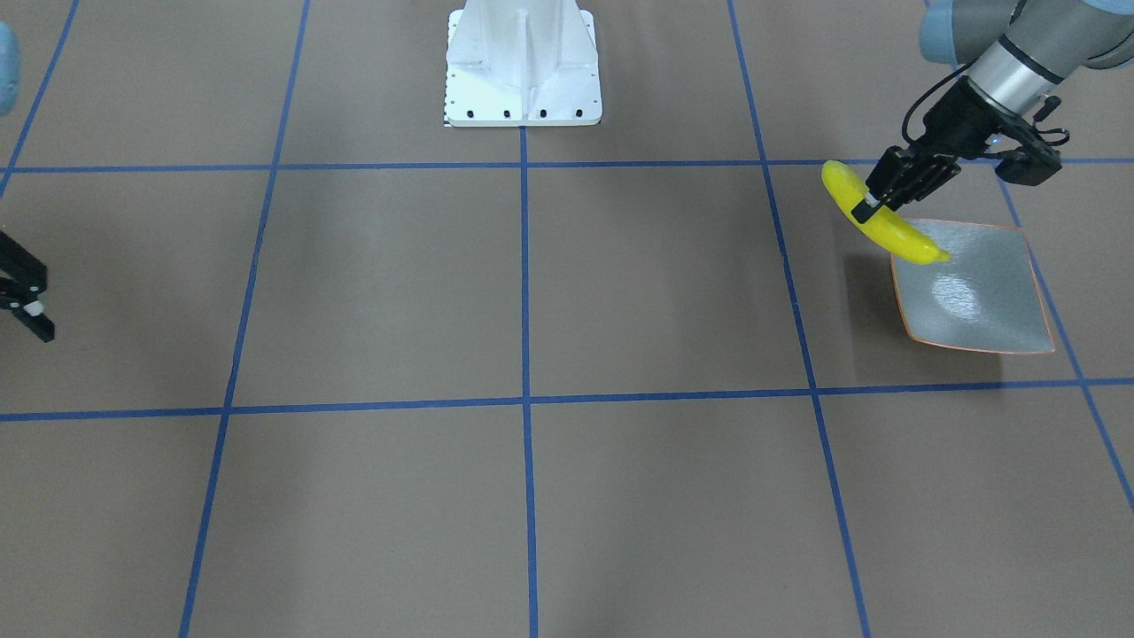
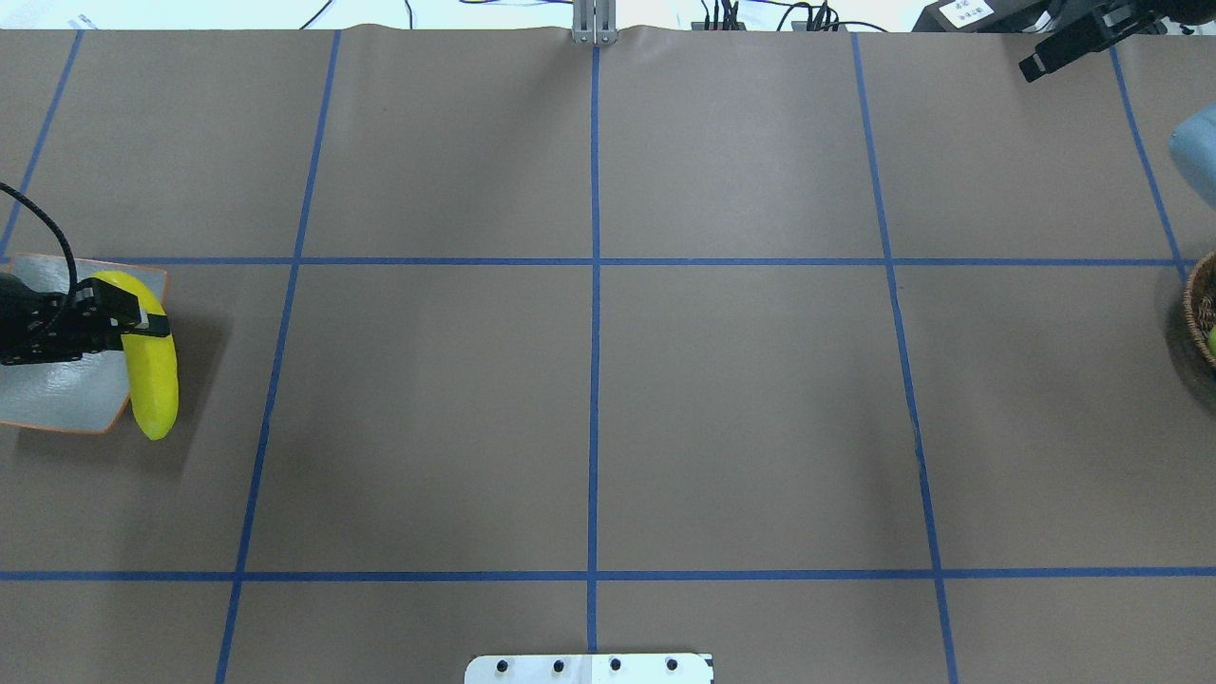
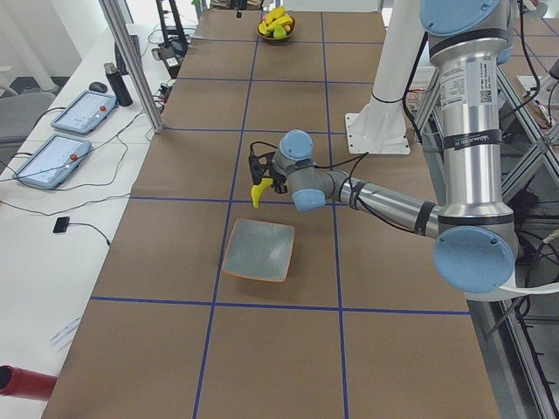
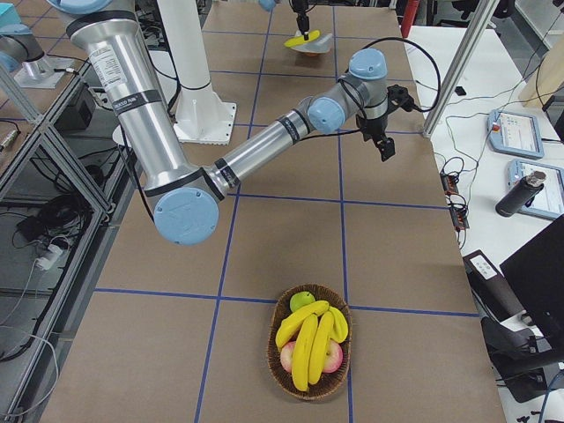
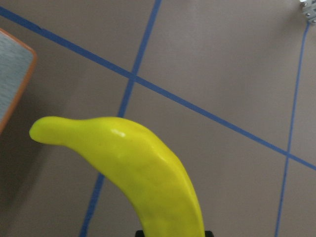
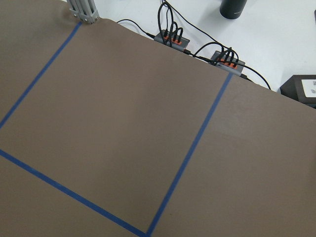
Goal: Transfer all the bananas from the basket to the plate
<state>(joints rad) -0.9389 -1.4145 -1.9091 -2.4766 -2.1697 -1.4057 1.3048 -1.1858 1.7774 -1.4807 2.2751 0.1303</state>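
Observation:
My left gripper [image 1: 866, 209] is shut on a yellow banana [image 1: 889, 226] near its middle. It holds the fruit in the air over the inner edge of the square grey-green plate [image 1: 979, 288], which has nothing on it. The left wrist view shows the banana [image 5: 143, 173] close up, with a plate corner [image 5: 12, 79] at its left. The basket [image 4: 310, 370] with more bananas [image 4: 308, 339] sits at the table's far right end. My right gripper [image 1: 46, 306] hangs open with nothing in it, away from the basket.
The basket also holds red apples [image 4: 333, 357] and a green fruit [image 4: 301, 302]. Blue tape lines grid the brown table. The white robot base [image 1: 523, 66] stands at mid-table. Tablets, cables and a dark bottle [image 3: 118, 83] sit on the side bench.

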